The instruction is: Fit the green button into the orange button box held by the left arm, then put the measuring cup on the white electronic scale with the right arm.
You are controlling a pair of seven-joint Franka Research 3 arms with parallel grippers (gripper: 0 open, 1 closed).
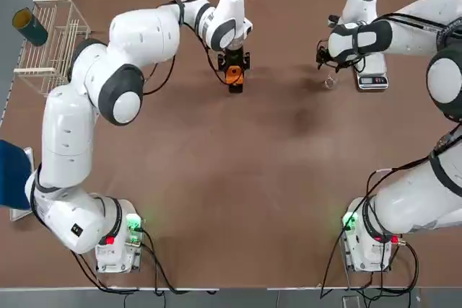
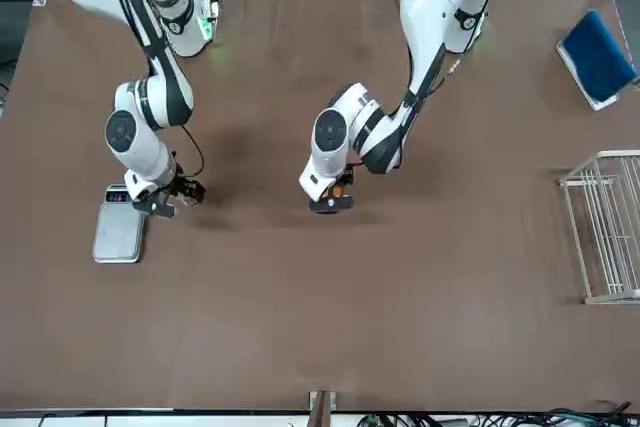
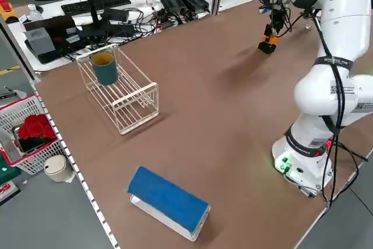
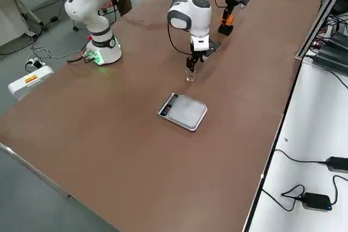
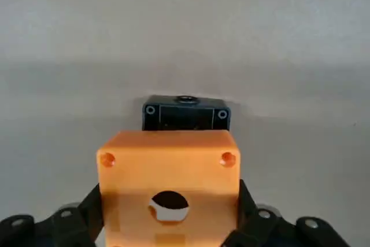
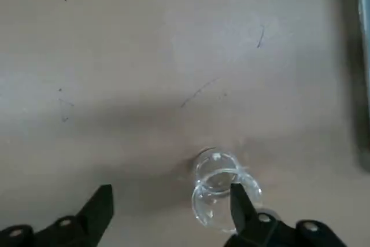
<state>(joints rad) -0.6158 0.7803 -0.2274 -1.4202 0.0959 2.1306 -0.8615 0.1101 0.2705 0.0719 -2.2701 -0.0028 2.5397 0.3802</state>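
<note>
Left arm: (image 1: 66,135) reaches far forward from its base, then bends inward toward the middle of the table.
Left wrist: (image 1: 229,16) carries the gripper over the far part of the table.
Left gripper: (image 5: 171,188) fingers spread wide, clamped from both sides in a grip.
Right arm: (image 1: 419,196) bows outward, its forearm angling back in toward the middle.
Right wrist: (image 1: 359,6) near the far side.
Right gripper: (image 6: 171,189) low over the table, fingers wide apart, gripping nothing.
</note>
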